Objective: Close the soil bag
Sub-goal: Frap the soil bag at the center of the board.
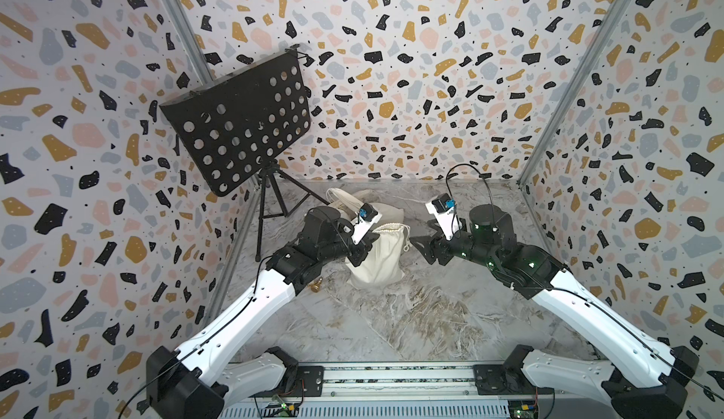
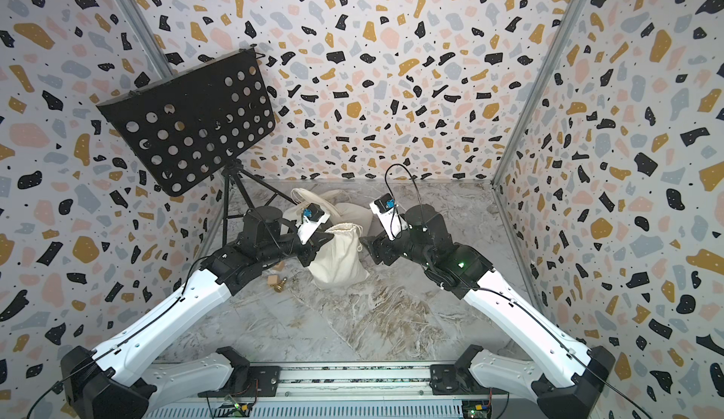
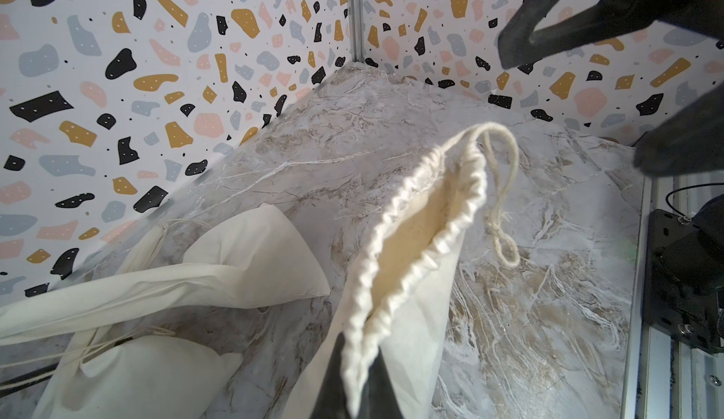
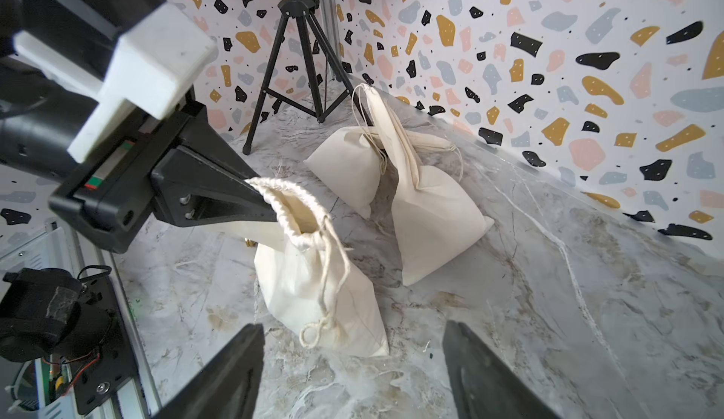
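Near the middle of the tabletop (image 1: 411, 319), grips the upright soil bag (image 1: 378, 258) by its rim in shut left jaws, holds right jaws open and empty nearby, likely needing next to pull the dangling drawstring (image 4: 326, 322).

Robotics lab test cell, seen from above. Three walls (image 1: 391, 44) papered in a terrazzo print of black, ochre, pink and grey shapes box in a marble-patterned desk (image 1: 391, 319). Bare aluminium posts (image 1: 570, 84) stand at the back corners. A white-and-black left arm (image 1: 266, 295) and right arm (image 1: 580, 311) are mounted on a metal rail (image 1: 391, 378) along the near edge, beside an exposed circuit board (image 1: 523, 413) and loose wiring. A black perforated music stand (image 1: 239, 119) on a tripod occupies the back left corner.
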Tool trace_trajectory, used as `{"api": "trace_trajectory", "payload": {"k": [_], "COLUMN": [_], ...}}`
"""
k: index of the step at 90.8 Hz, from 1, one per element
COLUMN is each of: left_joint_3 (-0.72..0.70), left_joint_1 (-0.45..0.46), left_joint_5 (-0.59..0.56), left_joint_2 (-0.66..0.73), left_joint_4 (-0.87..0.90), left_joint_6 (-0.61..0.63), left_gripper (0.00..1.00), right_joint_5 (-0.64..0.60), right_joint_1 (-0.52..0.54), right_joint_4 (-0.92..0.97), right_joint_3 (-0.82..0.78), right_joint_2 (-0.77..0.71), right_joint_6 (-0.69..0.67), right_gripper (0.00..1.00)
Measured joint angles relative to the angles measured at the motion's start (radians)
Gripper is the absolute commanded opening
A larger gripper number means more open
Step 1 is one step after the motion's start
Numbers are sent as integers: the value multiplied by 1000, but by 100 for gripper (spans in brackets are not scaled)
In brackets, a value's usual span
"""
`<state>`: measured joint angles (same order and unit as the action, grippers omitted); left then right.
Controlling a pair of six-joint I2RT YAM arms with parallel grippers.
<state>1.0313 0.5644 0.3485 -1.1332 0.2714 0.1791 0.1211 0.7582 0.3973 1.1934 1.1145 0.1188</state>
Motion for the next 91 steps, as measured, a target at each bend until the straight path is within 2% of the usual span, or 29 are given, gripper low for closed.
{"api": "trace_trajectory", "payload": {"k": [21, 37, 52, 76, 91], "left_joint_3": [0, 0, 0, 0, 18], "left_joint_1": [5, 8, 8, 27, 42], "left_joint_5": [-11, -13, -23, -135, -150], "left_joint_2": [4, 5, 14, 31, 28], "left_joint_4": [6, 7, 13, 21, 19], "left_joint_6": [-1, -4, -3, -10, -20], "left_gripper": [0, 0, 0, 1, 28], "right_joint_5": [47, 73, 71, -25, -10], "right_joint_1": [2, 2, 2, 13, 24], "right_joint_4": [-5, -8, -3, 87, 162], "right_joint_3": [0, 8, 41, 101, 186], "right_joint_2": [104, 142, 160, 87, 88], "right_joint_6": [14, 12, -10, -87, -116], "right_gripper": [54, 35, 0, 0, 0]}}
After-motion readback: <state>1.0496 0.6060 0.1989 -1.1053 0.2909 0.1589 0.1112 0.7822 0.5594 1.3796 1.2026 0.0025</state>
